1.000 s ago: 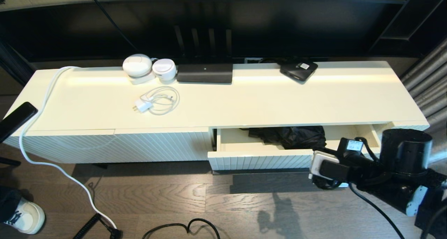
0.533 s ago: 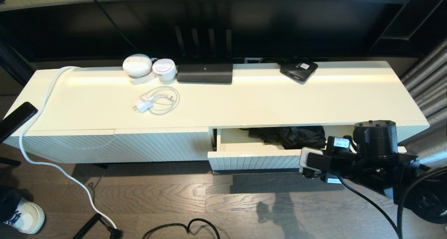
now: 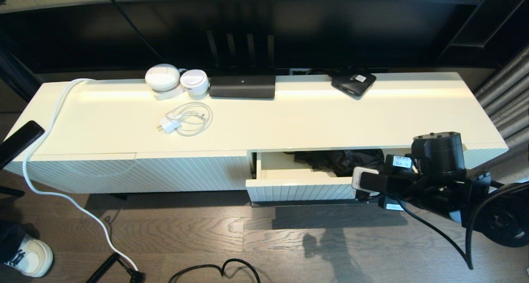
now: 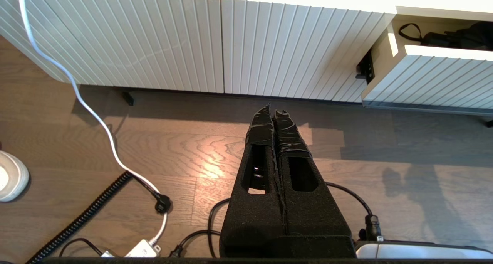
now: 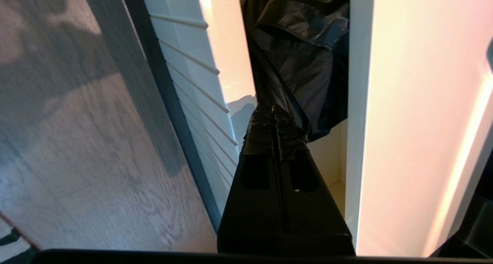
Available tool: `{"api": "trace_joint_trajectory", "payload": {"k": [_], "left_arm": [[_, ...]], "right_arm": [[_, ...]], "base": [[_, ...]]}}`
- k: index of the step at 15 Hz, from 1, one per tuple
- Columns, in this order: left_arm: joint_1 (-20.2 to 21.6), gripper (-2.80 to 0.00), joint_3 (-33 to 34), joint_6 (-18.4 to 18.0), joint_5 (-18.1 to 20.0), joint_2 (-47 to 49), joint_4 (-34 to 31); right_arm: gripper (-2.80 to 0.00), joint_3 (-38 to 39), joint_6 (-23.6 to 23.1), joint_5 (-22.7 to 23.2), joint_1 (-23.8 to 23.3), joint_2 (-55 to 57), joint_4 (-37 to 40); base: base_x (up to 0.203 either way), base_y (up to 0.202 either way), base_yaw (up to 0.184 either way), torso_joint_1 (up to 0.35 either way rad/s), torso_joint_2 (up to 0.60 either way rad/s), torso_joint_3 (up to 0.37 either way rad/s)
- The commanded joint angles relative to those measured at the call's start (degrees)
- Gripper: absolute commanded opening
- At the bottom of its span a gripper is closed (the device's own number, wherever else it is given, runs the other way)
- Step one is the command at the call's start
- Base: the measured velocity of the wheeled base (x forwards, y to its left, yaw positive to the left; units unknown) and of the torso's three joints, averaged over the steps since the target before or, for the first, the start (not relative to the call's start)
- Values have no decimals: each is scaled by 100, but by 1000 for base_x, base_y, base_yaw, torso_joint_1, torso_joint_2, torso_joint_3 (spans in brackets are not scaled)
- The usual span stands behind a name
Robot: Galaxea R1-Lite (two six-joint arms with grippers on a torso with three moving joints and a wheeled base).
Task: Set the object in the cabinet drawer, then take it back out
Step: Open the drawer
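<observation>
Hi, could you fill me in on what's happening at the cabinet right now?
The black umbrella lies inside the cabinet drawer, which stands partly open. The right claw, fingers shut and holding nothing, hangs over the open drawer at its front edge, next to the umbrella's fabric. The left claw is shut too, parked low over the floor in front of the cabinet. The white charger on the cabinet top is untouched.

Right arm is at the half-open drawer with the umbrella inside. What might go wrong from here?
1. The right gripper is shut, tips over the cabinet drawer opening beside the umbrella; unless it opens first, it may only push the loose fabric.
2. The drawer is only partly out, and much of the umbrella lies under the cabinet top, so fabric could snag on lifting.
The left gripper is parked, shut, over the floor.
</observation>
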State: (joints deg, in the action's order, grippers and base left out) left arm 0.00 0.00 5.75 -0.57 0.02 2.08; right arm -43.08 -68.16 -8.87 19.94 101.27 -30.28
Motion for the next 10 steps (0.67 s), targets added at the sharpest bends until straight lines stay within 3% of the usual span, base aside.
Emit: {"api": "trace_joint_trajectory", "payload": {"k": [1, 10], "left_arm": [[0, -280, 0, 5, -4, -2, 2], [0, -280, 0, 5, -4, -2, 2]], "right_arm": [[-280, -143, -34, -1, 1, 22, 156], [-280, -658, -31, 0, 1, 454, 470]], "base": [[0, 0, 0, 0, 0, 0], [0, 0, 0, 0, 0, 0]]}}
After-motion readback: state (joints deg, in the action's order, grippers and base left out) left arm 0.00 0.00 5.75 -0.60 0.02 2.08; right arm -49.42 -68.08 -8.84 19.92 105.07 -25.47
